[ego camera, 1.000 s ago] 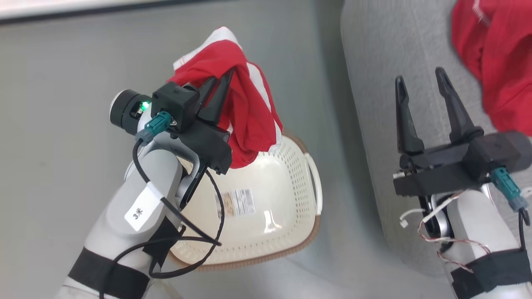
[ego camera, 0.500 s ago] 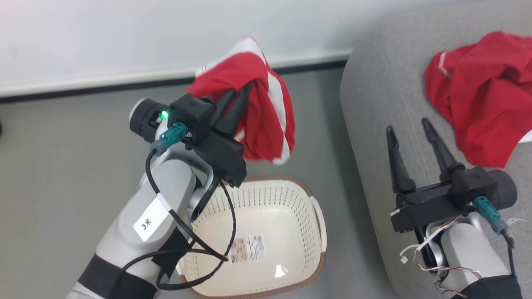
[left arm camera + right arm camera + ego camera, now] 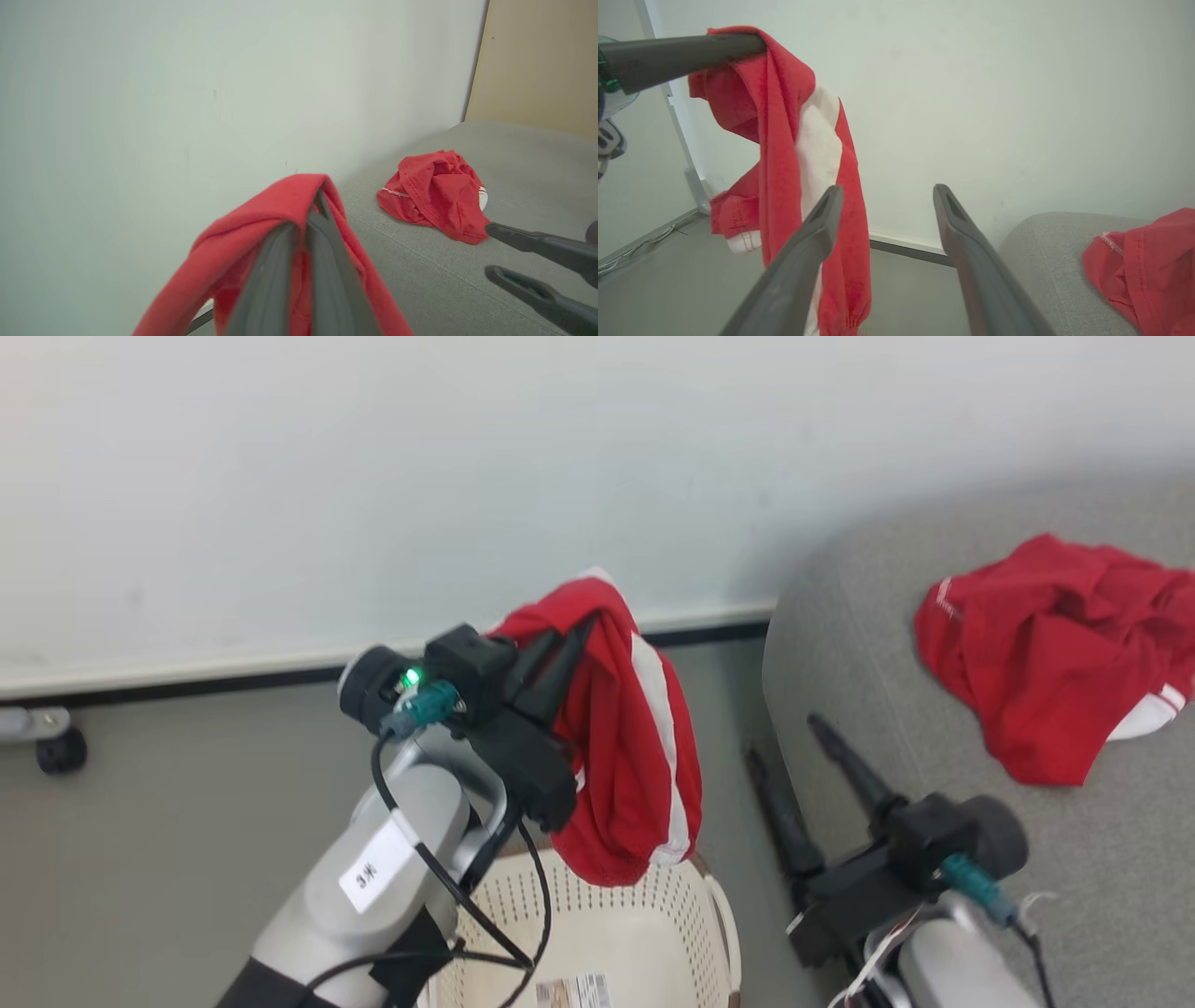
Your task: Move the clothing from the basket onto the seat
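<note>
Grey sofa seat (image 3: 1102,877): 1 crumpled red garment (image 3: 1055,653) on it. Grey floor (image 3: 140,859): cream basket (image 3: 672,915) beside sofa.

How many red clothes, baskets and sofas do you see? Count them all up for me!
Red clothes: 2 (hanging garment in the left gripper, crumpled garment on the sofa)
Cream basket: 1
Grey sofa: 1
Total: 4

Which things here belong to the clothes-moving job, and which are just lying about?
Job: hanging red garment, red garment on the sofa, basket, sofa.
Lying about: caster wheel, skirting board, beige panel.
</note>
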Tool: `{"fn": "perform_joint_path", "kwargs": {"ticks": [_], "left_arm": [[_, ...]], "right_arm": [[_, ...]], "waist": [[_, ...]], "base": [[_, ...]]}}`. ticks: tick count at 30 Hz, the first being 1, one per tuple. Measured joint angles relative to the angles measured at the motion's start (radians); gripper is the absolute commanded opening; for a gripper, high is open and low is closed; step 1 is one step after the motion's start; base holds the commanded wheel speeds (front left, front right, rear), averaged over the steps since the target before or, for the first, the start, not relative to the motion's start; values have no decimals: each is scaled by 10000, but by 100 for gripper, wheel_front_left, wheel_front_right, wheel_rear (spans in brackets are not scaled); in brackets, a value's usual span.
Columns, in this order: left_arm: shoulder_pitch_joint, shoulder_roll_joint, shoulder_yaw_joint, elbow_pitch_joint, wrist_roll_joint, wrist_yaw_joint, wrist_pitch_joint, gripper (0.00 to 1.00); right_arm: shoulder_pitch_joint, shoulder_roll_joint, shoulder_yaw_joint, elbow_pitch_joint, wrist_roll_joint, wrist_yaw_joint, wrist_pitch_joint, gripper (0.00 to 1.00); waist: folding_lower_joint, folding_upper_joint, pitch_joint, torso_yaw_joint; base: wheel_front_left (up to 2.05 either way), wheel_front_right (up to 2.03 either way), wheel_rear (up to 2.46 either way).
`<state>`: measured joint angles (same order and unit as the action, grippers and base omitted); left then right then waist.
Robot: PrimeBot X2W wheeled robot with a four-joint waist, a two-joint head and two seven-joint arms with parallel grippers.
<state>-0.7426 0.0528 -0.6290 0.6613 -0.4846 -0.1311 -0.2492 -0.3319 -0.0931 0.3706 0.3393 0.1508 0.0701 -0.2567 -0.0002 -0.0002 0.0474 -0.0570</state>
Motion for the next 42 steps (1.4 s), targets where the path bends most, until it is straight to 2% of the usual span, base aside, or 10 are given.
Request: {"fn": "perform_joint_path", "kwargs": {"ticks": [21,23,27,30,32,33,34,37,39,42], "left_arm": [[509,-98,-886,-949,-351,-6,589,0],[510,-104,-932,-1149,-570,-6,594,0],[523,-98,-961,-1361,-629,-6,596,0],[544,-100,-1001,-1549,-688,-6,610,0],[547,-96,-1057,-1674,-734,-6,627,0],[550,-94,-1101,-1745,-765,0,627,0],[550,-96,-1139,-1818,-775,4,627,0],[551,-100,-1198,-1975,-807,84,640,0],[552,-98,-1200,-2006,-846,92,698,0],[583,-96,-1164,-2015,-851,174,715,0]], "right_arm": [[-1073,286,1812,2508,276,445,0,100],[-1221,291,1862,2748,355,445,2,65],[-1524,293,1946,3049,474,447,0,49],[-1722,286,2336,3135,867,460,2,91],[-1814,295,2627,3164,1085,497,2,95],[-1876,301,2731,3200,1162,504,2,88],[-1960,303,2815,3227,1250,504,2,57],[-2226,303,3026,3308,1578,504,0,16],[-2356,301,3172,3335,1714,506,0,0],[-2422,303,3300,3386,1896,525,2,0]], "waist": [[2,2,-1176,613],[2,2,-1147,691],[2,3,-1103,786],[2,3,-1066,855],[2,2,-1049,882],[2,3,-1041,893],[2,3,-1031,902],[2,2,-1001,923],[2,2,-977,928],[2,3,-943,916]], "base": [[0,0,0],[0,0,0],[0,0,0],[0,0,0],[0,0,0],[0,0,0],[0,0,0],[0,0,0],[0,0,0],[0,0,0]]}}
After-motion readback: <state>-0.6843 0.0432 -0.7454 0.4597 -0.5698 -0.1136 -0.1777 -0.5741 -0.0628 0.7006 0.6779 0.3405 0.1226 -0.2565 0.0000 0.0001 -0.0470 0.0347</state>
